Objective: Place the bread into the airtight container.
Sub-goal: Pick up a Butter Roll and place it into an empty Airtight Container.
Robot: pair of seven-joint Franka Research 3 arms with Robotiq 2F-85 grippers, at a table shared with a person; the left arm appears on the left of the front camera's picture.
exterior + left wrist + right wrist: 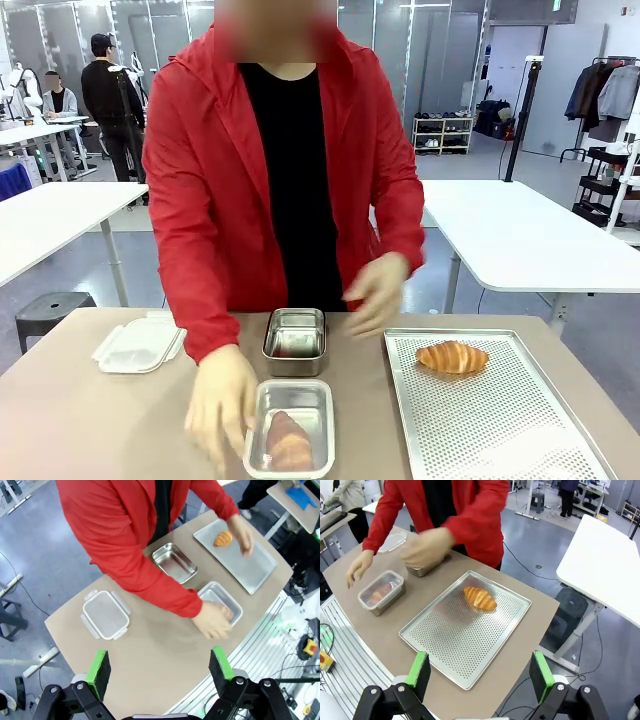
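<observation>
**Inspector A:** Status of the bread?

**Inspector B:** One croissant (452, 357) lies on the perforated tray (480, 425), toward its far end, on the robot's right side of the table (70, 420). A second croissant (288, 441) lies inside the near airtight container (327, 400), at the middle of the table's near edge.

**Inspector A:** Other items?

**Inspector B:** A steel container (295, 371) stands just behind the near one, with a small gap between them. A clear snap lid (138, 346) lies flat to the robot's left, well apart from both.

**Inspector A:** The person?

**Inspector B:** Red jacket, standing at the far side. One hand (222, 402) is down at the left edge of the near airtight container; I cannot tell whether it touches. The other hand (380, 292) is blurred and raised beside the steel container.

**Inspector A:** Grippers?

**Inspector B:** Left gripper (159, 666): green pads spread wide, holding nothing, high above the table. Right gripper (479, 669): also spread wide and holding nothing, high up on the robot's side, short of the perforated tray.
</observation>
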